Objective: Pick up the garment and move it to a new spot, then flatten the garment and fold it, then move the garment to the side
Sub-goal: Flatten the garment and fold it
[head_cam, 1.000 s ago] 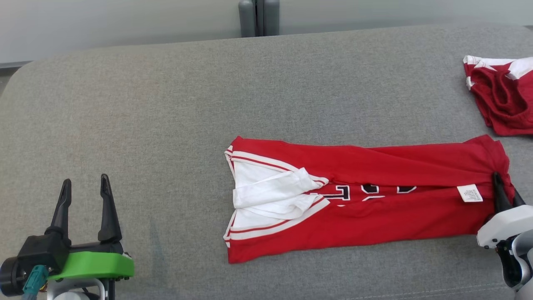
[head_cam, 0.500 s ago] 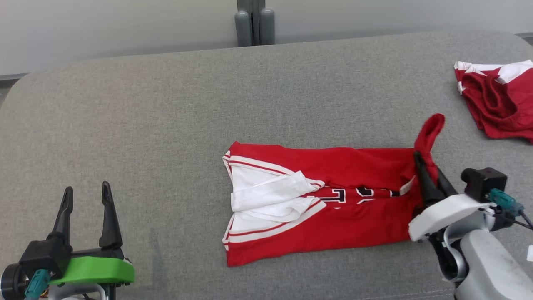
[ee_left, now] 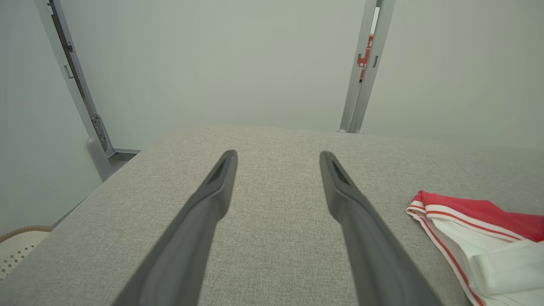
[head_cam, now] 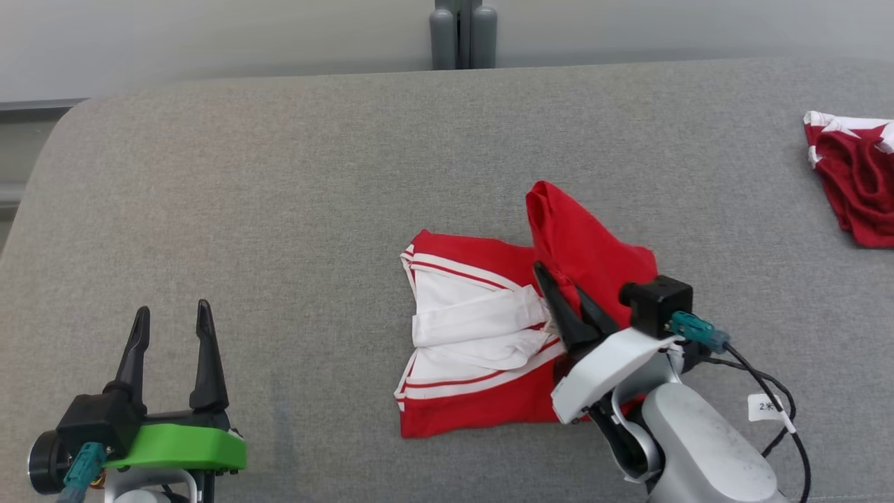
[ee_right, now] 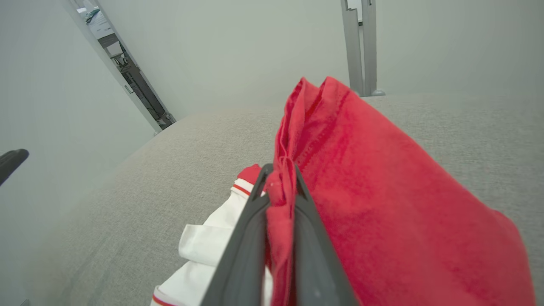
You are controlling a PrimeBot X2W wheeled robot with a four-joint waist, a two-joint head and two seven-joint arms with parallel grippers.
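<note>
The garment point(head_cam: 482, 335) is a red jersey with white sleeves and striped trim, lying mid-surface on the grey cushion point(head_cam: 314, 181). My right gripper point(head_cam: 555, 279) is shut on the jersey's red hem, which it holds lifted and doubled over toward the white collar end. In the right wrist view the red cloth point(ee_right: 361, 191) is pinched between the dark fingers point(ee_right: 246, 238) and drapes to the right. My left gripper point(head_cam: 172, 318) stands open at the lower left, well clear of the jersey, with nothing between its fingers point(ee_left: 212, 199). The jersey's edge point(ee_left: 476, 233) shows at the right of the left wrist view.
A second red and white garment point(head_cam: 855, 175) lies bunched at the cushion's far right edge. A grey metal post point(head_cam: 461, 35) stands behind the cushion against a pale wall. The cushion's rounded left corner point(head_cam: 63, 133) drops off to the floor.
My right gripper has carried the jersey's right end up and leftward, folding it over the middle. The head camera has shifted. The left gripper stays open and still.
</note>
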